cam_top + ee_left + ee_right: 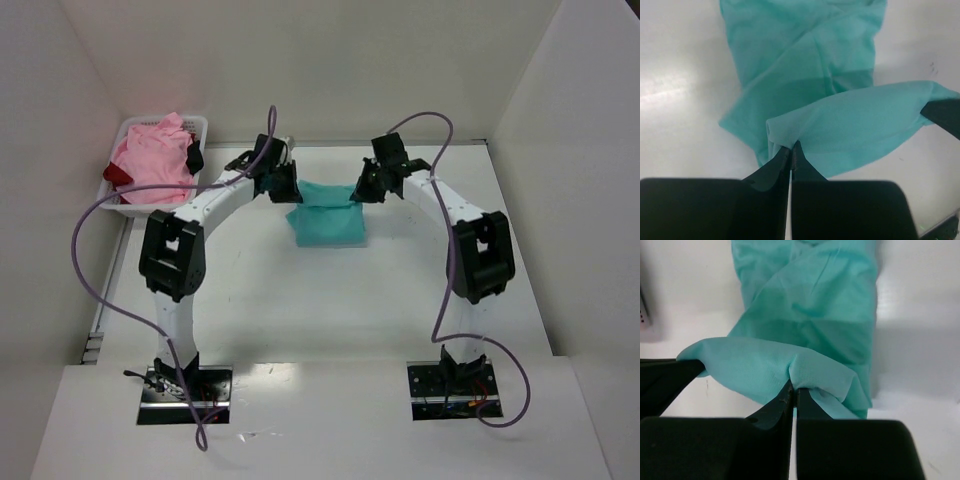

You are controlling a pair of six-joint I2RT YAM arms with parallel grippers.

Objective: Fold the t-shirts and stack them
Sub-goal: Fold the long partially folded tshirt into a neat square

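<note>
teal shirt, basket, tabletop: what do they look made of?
The teal t-shirt looks like thin matte knit cloth, likely cotton or a blend: it creases softly and bunches where the left pincer pinches it. The basket looks like white moulded plastic, from its lattice wall. The table is a smooth hard white surface with faint sheen, perhaps laminate; unsure.

You can pass over the bare table [330,300] before the teal t-shirt [330,225]; the white lattice basket [197,125] blocks far left.

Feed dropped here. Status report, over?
Left end effector and right end effector shut on teal t-shirt edge. Pink t-shirt, dark red t-shirt in basket. Nothing in the way.
</note>
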